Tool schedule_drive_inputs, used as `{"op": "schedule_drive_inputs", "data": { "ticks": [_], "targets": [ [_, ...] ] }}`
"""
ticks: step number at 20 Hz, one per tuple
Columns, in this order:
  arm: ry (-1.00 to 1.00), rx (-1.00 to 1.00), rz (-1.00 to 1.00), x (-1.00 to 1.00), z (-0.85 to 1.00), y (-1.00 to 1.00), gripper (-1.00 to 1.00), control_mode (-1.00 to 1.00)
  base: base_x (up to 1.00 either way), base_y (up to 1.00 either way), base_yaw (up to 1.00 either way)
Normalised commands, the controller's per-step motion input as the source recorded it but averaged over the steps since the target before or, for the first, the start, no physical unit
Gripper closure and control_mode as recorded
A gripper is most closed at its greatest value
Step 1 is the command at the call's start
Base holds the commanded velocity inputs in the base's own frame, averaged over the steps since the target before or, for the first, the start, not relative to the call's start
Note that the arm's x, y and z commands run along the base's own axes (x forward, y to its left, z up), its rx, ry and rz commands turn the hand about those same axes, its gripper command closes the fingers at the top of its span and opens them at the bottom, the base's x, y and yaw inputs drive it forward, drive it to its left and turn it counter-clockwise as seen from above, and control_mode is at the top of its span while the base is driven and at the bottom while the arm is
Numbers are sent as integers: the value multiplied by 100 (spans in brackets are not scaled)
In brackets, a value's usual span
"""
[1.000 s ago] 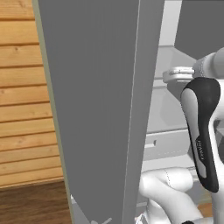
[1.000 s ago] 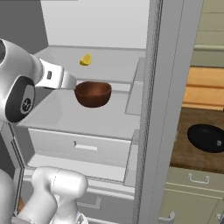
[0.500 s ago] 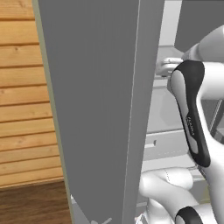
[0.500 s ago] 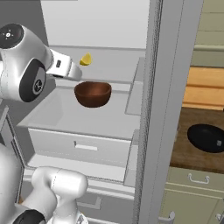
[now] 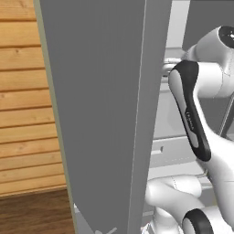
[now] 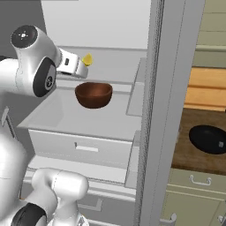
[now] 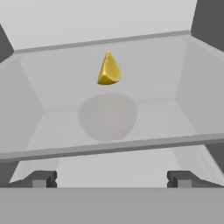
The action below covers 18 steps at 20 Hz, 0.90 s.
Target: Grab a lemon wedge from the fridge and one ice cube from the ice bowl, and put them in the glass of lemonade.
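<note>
gripper [image 7: 111, 178] spread wide and gripping nothing, dark fingertips [image 7: 40, 178] rising far apart at the bottom of the hand view, aiming into the fridge [image 6: 152, 110]. lemon wedge [image 7: 108, 70] sitting on a pale shelf [image 7: 144, 65] ahead of the fingers, standing with its long axis upright, pointed tip up, rounded rind low and to the right. showing in the right base view: wedge [image 6: 87, 59] just past the arm's wrist, brown bowl [image 6: 93, 94] on the shelf below and nearer, ice bowl [image 6: 210, 139] on the wooden counter [image 6: 194, 101] right of the fridge. showing in the left base view: grey open fridge door [image 5: 100, 109] blocking the shelves, wooden wall [image 5: 25, 114] at left.
</note>
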Motion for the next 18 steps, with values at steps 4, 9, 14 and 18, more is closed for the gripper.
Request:
{"op": "schedule_drive_inputs", "data": {
  "ticks": [4, 9, 14, 18],
  "targets": [
    [0, 0, 0, 43, 0, 0, -100, -100, 0, 0, 0],
    [1, 0, -1, 48, 0, 0, -100, -100, 0, 0, 0],
    [0, 0, 0, 40, 0, 0, -100, -100, 0, 0, 0],
    [-1, 0, 0, 36, 0, 0, -100, -100, 0, 0, 0]
  ]
}}
